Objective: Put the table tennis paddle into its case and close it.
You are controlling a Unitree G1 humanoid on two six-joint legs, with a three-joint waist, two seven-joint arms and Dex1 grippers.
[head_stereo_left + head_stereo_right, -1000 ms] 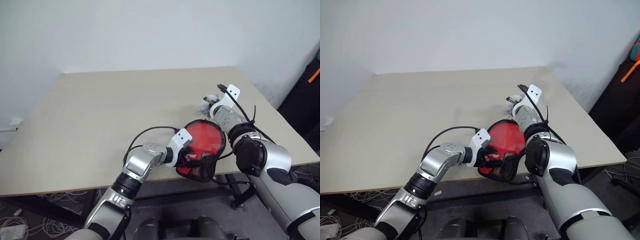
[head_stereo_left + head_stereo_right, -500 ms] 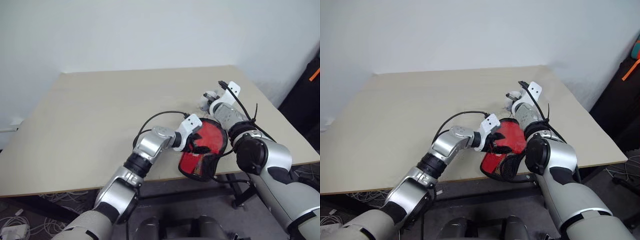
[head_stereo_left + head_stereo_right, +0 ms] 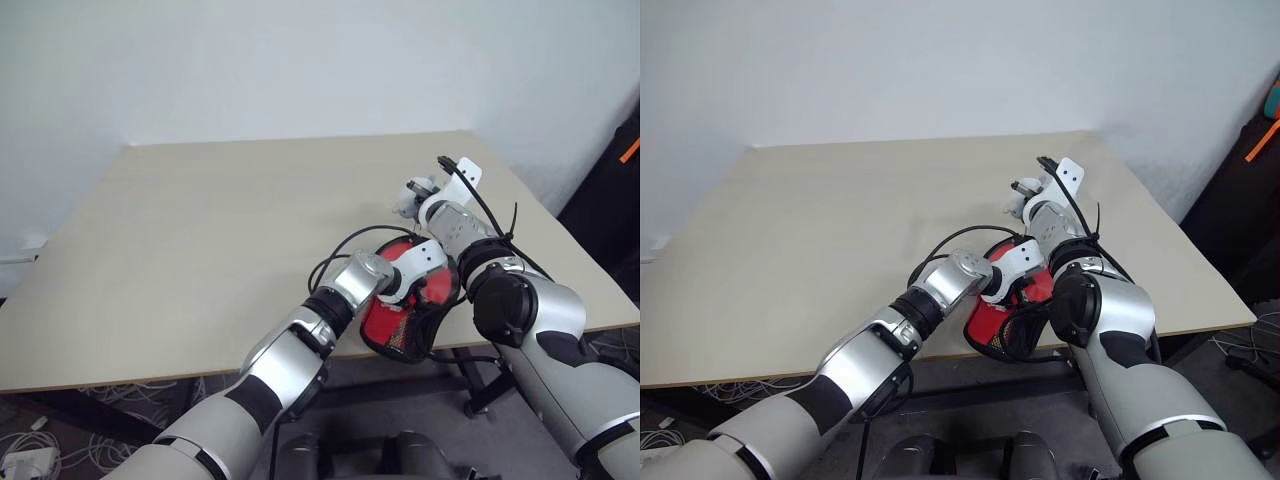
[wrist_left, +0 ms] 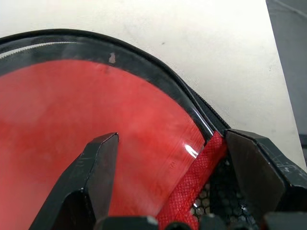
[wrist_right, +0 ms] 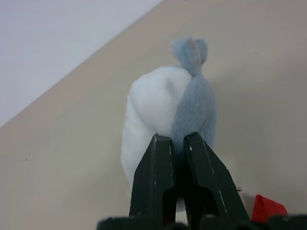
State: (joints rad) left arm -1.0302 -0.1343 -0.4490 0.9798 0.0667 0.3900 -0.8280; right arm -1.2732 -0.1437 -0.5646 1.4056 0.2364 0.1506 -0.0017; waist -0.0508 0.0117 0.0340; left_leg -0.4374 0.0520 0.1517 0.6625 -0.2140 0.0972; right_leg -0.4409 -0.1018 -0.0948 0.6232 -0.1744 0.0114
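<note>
The case [image 3: 400,330], a red pouch with a see-through side and black piping, lies at the table's front right edge, partly over it. Red shows through its clear film [image 4: 72,105]; I cannot tell whether that is the table tennis paddle, and its handle is hidden. My left gripper [image 4: 171,139] reaches across the case from the left. It is open, with one finger [image 4: 96,163] on the clear face and the other past the piping over black mesh. Just beyond the case, my right gripper [image 5: 178,139] is shut on a soft white and grey tuft [image 5: 158,96] held above the table.
The beige table [image 3: 220,220] stretches wide to the left and back, up to a white wall. Its front edge runs under the case. Dark gear stands on the floor at the far right [image 3: 615,190]. A black cable [image 3: 345,245] loops from my left wrist.
My left arm has swung right and forward, and its gripper has gone from the case's left rim to over its top. The right gripper has hardly moved.
</note>
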